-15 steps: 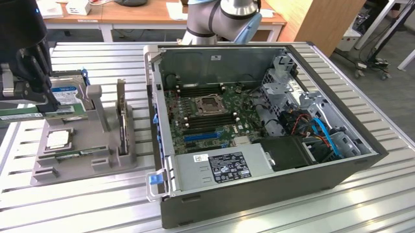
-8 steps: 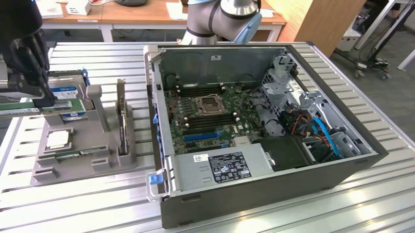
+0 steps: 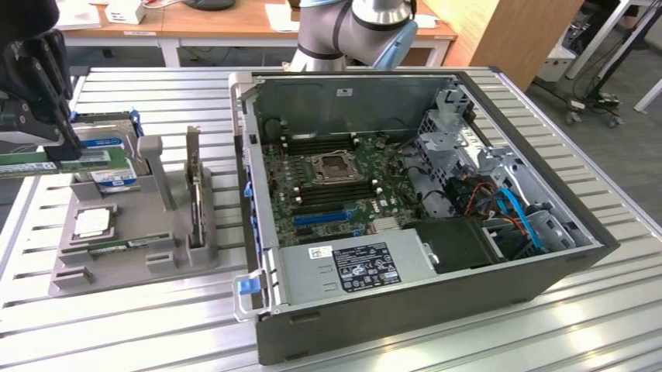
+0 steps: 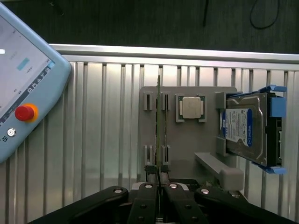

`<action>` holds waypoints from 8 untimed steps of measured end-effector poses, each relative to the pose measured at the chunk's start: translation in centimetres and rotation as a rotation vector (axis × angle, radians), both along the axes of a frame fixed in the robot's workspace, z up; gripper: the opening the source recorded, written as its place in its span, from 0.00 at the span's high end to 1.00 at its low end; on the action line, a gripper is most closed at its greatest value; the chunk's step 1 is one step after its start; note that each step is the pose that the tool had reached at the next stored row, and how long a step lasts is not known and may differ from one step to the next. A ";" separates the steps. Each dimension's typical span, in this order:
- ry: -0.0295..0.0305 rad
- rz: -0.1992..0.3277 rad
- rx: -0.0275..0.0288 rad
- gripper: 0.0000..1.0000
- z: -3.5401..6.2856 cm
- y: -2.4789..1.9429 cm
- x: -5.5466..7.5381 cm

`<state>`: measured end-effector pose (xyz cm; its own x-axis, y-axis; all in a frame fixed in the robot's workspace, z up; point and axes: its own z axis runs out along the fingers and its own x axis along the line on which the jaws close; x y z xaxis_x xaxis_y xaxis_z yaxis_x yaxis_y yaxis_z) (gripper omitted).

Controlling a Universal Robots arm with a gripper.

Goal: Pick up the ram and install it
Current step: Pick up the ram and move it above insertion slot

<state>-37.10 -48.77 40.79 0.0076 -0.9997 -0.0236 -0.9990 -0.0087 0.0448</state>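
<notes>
Gripper (image 3: pixel 64 153) squeezes the green ram (image 3: pixel 91 160) tight, holding it up over the gray tray (image 3: pixel 155 265).

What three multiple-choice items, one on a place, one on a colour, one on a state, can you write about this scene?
1. Where is the silver hard drive with the blue-white label? A in a drawer; B on the grey plastic holder; C on the floor.
2. What colour is the round button on the light-blue pendant? A green; B red; C yellow.
3. What is the black claw doing? A hanging open; B gripping the hard drive; C gripping the long thin green ram stick.
Key: 1 B, it stands in the holder; 2 B, plainly red; 3 C, it is shut on the stick.
</notes>
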 end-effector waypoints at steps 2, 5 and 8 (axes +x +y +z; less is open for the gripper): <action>-0.0001 0.000 0.0000 0.88 0.04 0.00 0.0; 0.0000 0.000 -0.0001 0.88 0.05 0.00 0.0; 0.0001 0.000 -0.0001 0.88 0.06 0.00 0.0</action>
